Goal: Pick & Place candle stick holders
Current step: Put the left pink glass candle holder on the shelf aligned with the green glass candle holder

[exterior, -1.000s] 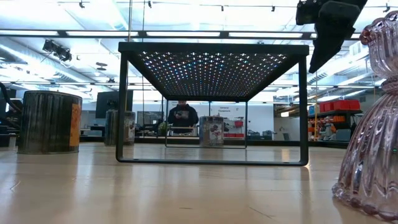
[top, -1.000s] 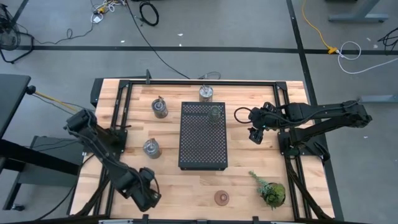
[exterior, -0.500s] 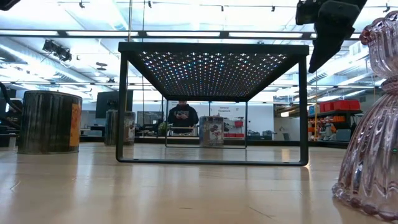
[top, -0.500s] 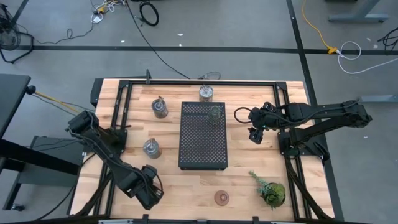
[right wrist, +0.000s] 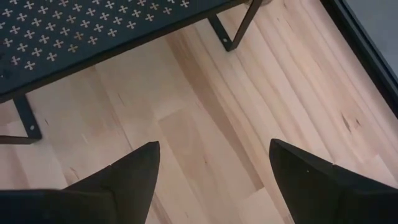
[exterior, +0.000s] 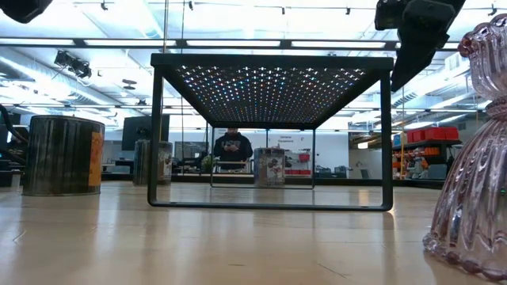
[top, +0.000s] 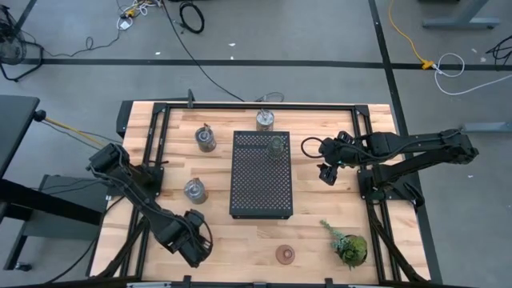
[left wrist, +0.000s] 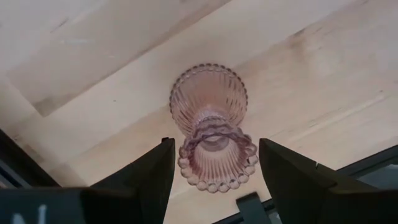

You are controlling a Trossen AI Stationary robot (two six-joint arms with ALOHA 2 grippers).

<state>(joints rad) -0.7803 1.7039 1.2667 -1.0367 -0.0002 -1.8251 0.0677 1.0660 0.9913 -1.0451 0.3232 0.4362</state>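
While the right gripper (top: 326, 173) waits beside the black tray (top: 261, 196), the high view places the left gripper (top: 194, 244) near the table's front edge. Left wrist view: fingers (left wrist: 149, 177) spread wide either side of a pink holder (left wrist: 211, 127), apparently lined up for grasping. Right wrist view: fingers wide, empty.

Two dark, near-black arms of jointed segments, the left arm (top: 132, 192) and the right arm (top: 400, 152), each rise from a black frame base bolted at its own side of the table. Black cable loops beside the right arm's wrist — a thin curl against the wood — near the right gripper (top: 326, 172). The left gripper (left wrist: 214, 180) and its counterpart carry plain, matte black fingers (right wrist: 314, 177) — broad wedges tapering to blunt tips.
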